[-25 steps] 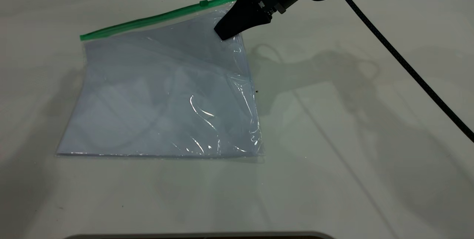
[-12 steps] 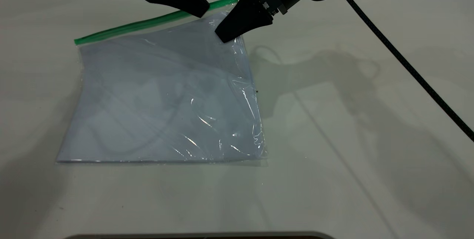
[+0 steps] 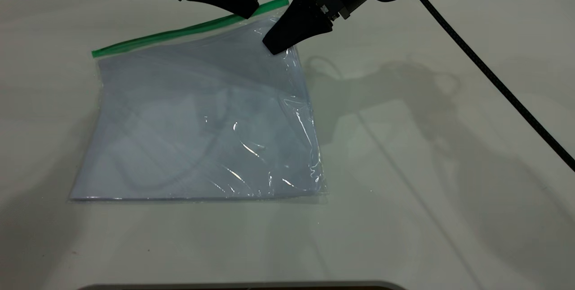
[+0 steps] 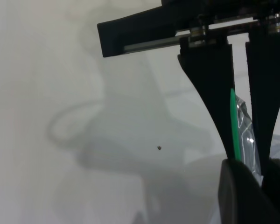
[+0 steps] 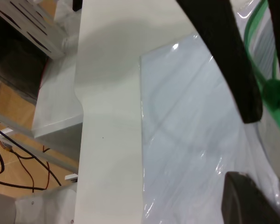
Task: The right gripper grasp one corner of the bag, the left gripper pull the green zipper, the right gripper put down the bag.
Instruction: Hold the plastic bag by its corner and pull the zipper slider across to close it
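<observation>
The bag [image 3: 197, 119] slopes up from the white table [image 3: 426, 169], with pale sheets inside. The green zipper [image 3: 157, 37] runs along its far edge. My right gripper [image 3: 273, 47] is shut on the corner of the bag [image 3: 275, 15] where the green strip ends and holds it raised. In the right wrist view [image 5: 242, 144] its jaws pinch the plastic beside the zipper [image 5: 274, 91]. My left gripper [image 3: 248, 11] sits on the zipper just left of the right gripper and hides the slider tab. In the left wrist view [image 4: 247, 158] its jaws stand close together around the green strip [image 4: 233, 121].
A thick black cable [image 3: 485, 74] runs from the right wrist across the table's right side. The right wrist view shows the table's edge [image 5: 81, 116] with a white rack and floor wires beyond. A dark rim [image 3: 242, 286] lies at the near edge.
My left gripper came down and to the right onto the green strip, covering the slider tab. The bag's left end shifted slightly. The right gripper kept its hold on the corner.
</observation>
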`<action>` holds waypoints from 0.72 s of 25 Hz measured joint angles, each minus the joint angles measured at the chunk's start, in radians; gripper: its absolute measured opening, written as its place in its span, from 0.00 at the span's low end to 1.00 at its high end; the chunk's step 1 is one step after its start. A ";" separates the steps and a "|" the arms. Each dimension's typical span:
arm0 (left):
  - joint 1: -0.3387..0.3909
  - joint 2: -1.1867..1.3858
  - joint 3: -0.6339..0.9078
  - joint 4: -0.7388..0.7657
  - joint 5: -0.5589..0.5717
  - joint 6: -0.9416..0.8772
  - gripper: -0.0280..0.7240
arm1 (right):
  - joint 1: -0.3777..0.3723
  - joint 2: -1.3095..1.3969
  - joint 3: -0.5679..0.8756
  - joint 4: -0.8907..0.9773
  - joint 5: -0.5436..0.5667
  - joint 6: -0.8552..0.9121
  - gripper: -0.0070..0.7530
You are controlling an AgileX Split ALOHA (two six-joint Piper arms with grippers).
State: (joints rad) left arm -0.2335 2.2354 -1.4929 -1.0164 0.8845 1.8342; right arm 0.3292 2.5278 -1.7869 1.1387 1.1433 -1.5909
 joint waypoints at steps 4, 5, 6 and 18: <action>0.000 0.000 0.000 0.001 0.000 0.000 0.23 | 0.000 0.000 0.000 -0.001 0.000 0.000 0.05; 0.000 0.000 0.000 0.001 0.000 0.000 0.23 | 0.000 0.000 0.000 -0.001 0.000 0.000 0.05; 0.000 0.000 0.000 0.001 0.000 0.000 0.23 | 0.000 0.000 0.000 -0.001 0.000 0.000 0.05; 0.000 0.000 0.000 0.001 -0.009 0.000 0.11 | 0.000 0.000 0.000 -0.001 0.000 0.001 0.05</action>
State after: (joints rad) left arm -0.2335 2.2354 -1.4929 -1.0155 0.8752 1.8342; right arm 0.3292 2.5278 -1.7869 1.1380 1.1433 -1.5898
